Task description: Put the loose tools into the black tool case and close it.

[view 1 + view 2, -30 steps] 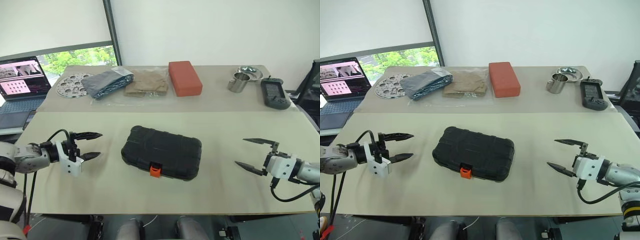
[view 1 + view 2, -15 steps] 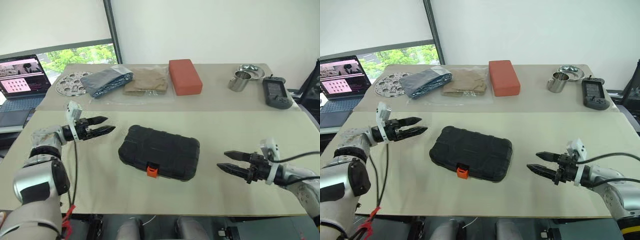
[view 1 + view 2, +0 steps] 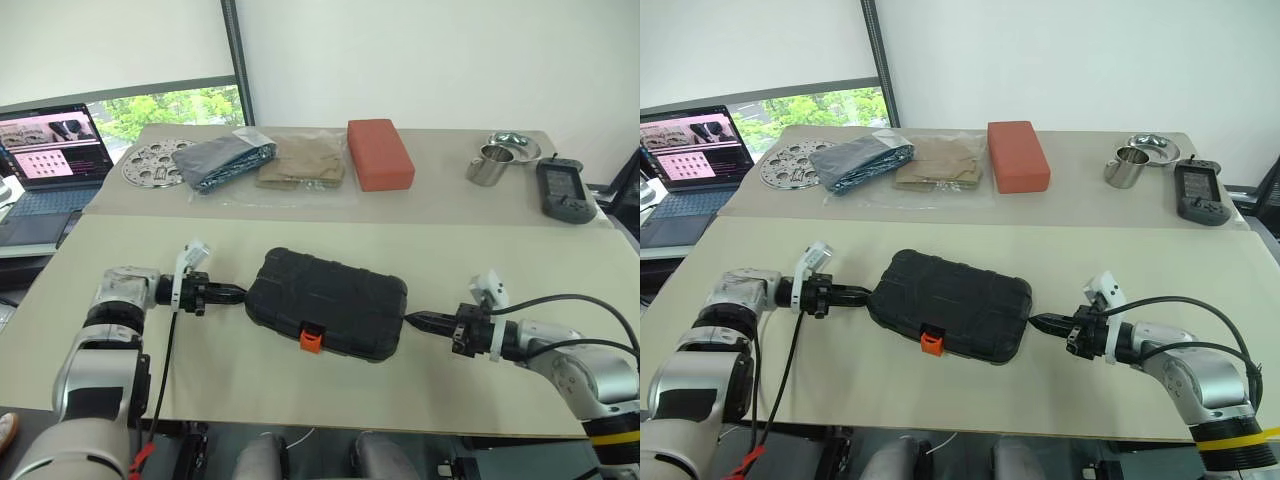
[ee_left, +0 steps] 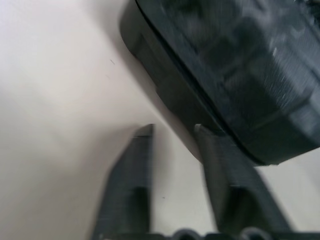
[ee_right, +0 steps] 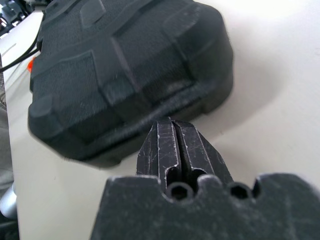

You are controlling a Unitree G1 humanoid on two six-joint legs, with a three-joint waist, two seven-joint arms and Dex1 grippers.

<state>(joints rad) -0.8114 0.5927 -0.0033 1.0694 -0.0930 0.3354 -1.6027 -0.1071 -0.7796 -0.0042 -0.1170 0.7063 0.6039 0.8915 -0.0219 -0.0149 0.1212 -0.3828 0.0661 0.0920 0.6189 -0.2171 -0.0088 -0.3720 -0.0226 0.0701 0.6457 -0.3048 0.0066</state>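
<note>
Looking down over my arms, I see the black moulded-plastic tool case (image 3: 327,303) with rounded corners lying closed on the near beige table (image 3: 200,380), its small orange latch (image 3: 312,338) facing me on the front edge. The case sits slightly askew, between my two grippers.

My left gripper (image 3: 232,295) lies low over the table with its tips right at the left end of the case. In the left wrist view its two black fingers (image 4: 131,185) stand a little apart, one of them up against the case's lower edge, with bare table between them; nothing is grasped. Whether that finger actually presses on the case I cannot tell.

My right gripper (image 3: 418,322) points at the right end of the case, its tip at about the middle of that end. The right wrist view shows its fingers (image 5: 170,150) clenched flat together, empty, with the case's right end close in front.

On the far table (image 3: 440,195) there lie, well apart from the case, a round perforated metal disc (image 3: 153,163), a folded grey-blue cloth (image 3: 225,160), a tan bag in clear plastic (image 3: 302,162), an orange-red rectangular block (image 3: 379,153), a steel cup (image 3: 487,164) by a steel bowl (image 3: 515,144), and a flat black handheld device with a screen (image 3: 564,188). An open laptop (image 3: 52,140) stands at the far left.
</note>
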